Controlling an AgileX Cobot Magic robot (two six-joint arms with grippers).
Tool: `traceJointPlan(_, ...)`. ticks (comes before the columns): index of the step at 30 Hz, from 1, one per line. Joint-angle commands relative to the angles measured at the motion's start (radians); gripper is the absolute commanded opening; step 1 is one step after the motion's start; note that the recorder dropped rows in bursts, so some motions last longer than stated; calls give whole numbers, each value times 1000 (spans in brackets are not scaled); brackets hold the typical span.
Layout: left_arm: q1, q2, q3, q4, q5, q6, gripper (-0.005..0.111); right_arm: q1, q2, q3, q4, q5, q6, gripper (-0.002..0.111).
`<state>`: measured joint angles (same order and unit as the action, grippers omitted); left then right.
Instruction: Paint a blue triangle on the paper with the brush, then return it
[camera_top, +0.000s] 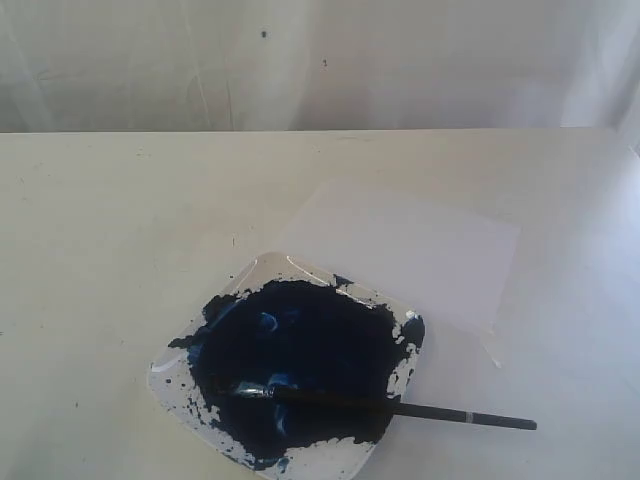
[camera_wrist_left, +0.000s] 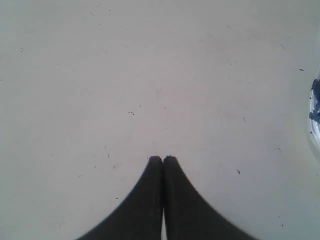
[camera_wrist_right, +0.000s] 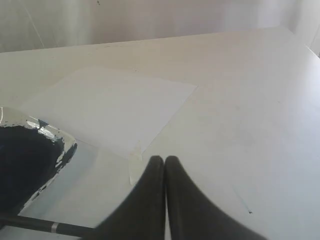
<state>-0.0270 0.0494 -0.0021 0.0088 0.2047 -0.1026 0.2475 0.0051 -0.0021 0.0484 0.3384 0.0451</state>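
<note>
Brush (camera_top: 400, 408) lies across the tray (camera_top: 330, 462), with its bristles in the dark blue paint (camera_top: 310, 350) and its handle sticking off the rim onto the table (camera_top: 100, 230). Paper (camera_top: 410, 250) lies flat just beyond the tray, plain white. Right gripper (camera_wrist_right: 164, 160) is clenched, tips together, and grips nothing. The brush handle (camera_wrist_right: 40, 225) is close beside it, not between the fingers. Left gripper (camera_wrist_left: 162, 159) is also clenched and empty over bare table, with the tray edge (camera_wrist_left: 315, 115) off to one side.

light: bright, washed-out | shadows: faint | glare: sheen on paint (camera_top: 268, 322) | contrast: paper (camera_top: 420, 250) barely distinct from table (camera_top: 100, 250) | focus: soft
</note>
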Motion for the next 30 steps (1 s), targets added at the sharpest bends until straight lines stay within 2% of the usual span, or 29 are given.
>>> traceJointPlan(1, -8, 5, 2, 0, -3, -7, 0, 0, -5, 2, 1, -3, 5, 0)
traceJointPlan(20, -8, 5, 2, 0, -3, -7, 0, 0, -5, 2, -48, -5, 0, 0)
traceJointPlan(23, -8, 5, 2, 0, -3, -7, 0, 0, -5, 2, -48, -72, 5, 0)
traceJointPlan(30, -8, 5, 2, 0, -3, -7, 0, 0, -5, 2, -48, -397, 12, 0)
